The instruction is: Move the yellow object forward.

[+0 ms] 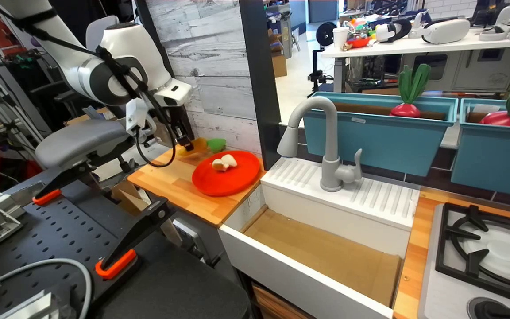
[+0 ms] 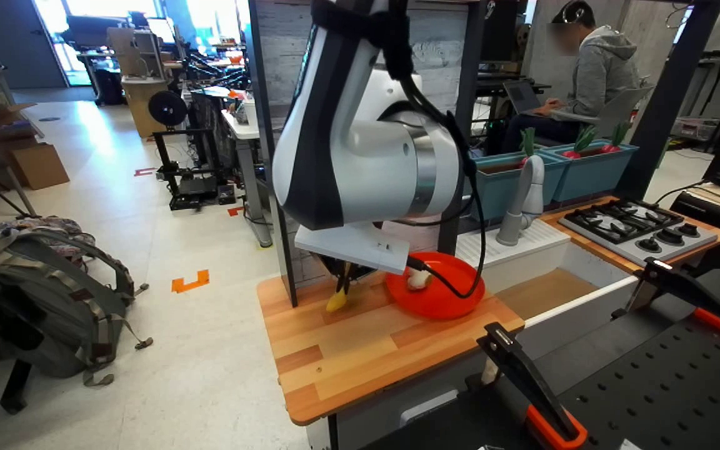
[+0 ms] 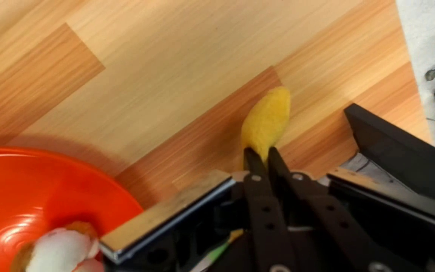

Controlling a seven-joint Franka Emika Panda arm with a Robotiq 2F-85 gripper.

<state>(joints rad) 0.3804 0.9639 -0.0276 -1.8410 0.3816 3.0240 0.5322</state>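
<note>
The yellow object is a small, elongated, banana-like piece. In the wrist view the yellow object (image 3: pixel 266 117) sticks out beyond the fingertips, over the wooden counter (image 3: pixel 157 83). My gripper (image 3: pixel 263 154) has its two black fingers close together with part of the yellow object pinched between them; its other end is partly hidden behind the fingers. In both exterior views the yellow object (image 1: pixel 198 145) (image 2: pixel 336 301) is at the gripper's tips (image 1: pixel 188 146) (image 2: pixel 343 282), near the counter's back by the wooden wall. I cannot tell whether it touches the counter.
A round red plate (image 1: pixel 210 184) with a whitish lump (image 1: pixel 225 162) stands beside the gripper. The yellow object's green end is by the wall panel (image 1: pixel 219 97). A white sink (image 1: pixel 326 283) with a grey faucet (image 1: pixel 331 133) adjoins the counter. A dark post (image 3: pixel 398 147) stands near the gripper.
</note>
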